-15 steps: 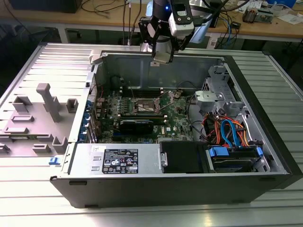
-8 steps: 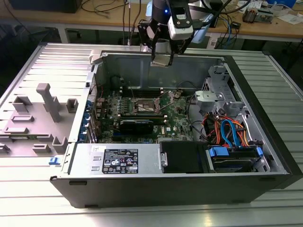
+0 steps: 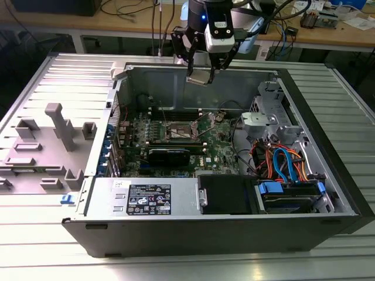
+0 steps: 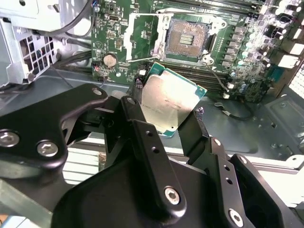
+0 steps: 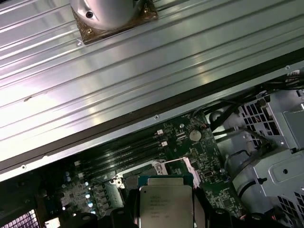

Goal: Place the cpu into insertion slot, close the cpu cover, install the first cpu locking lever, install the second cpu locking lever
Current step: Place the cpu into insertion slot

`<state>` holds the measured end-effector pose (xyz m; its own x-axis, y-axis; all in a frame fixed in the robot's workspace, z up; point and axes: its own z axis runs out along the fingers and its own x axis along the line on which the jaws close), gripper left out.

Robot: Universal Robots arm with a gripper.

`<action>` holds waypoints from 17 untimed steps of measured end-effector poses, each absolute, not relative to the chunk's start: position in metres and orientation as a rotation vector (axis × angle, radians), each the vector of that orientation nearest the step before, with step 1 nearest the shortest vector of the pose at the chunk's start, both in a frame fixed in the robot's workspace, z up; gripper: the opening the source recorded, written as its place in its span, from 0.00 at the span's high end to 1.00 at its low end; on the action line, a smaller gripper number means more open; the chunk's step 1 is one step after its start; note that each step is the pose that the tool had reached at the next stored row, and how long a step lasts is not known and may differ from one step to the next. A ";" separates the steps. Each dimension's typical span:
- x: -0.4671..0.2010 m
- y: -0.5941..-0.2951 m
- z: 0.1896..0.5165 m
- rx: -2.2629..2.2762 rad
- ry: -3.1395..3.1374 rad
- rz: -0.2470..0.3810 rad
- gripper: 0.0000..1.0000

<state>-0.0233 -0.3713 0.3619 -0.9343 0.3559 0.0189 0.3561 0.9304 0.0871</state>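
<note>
Gripper (image 4: 168,99) clamps the cpu (image 4: 175,92); the second wrist view shows the insertion slot (image 4: 189,40) (seemingly uncovered) beyond it.

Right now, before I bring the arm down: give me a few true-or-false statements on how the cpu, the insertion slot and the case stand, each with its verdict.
1. The hand is shut on the cpu. True.
2. The cpu already sits in the insertion slot. False: the slot is empty, and the cpu hangs in the hand above the case.
3. The cpu cover is closed over the slot. False: the slot lies uncovered, and its contact field shows in the second wrist view.
4. The case lies on its side with the side open, so the motherboard shows in the exterior view. True.
</note>
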 end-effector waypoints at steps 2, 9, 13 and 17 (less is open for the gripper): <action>-0.025 -0.372 0.361 -0.570 -3.084 -0.140 0.45; -0.029 -0.375 0.359 -0.572 -3.083 -0.138 0.45; -0.029 -0.375 0.357 -0.628 -3.074 -0.137 0.45; -0.029 -0.375 0.355 -0.723 -3.056 -0.137 0.45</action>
<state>-0.0286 -0.3750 0.3549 -0.8941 0.4475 0.0181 0.4473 0.8903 0.0850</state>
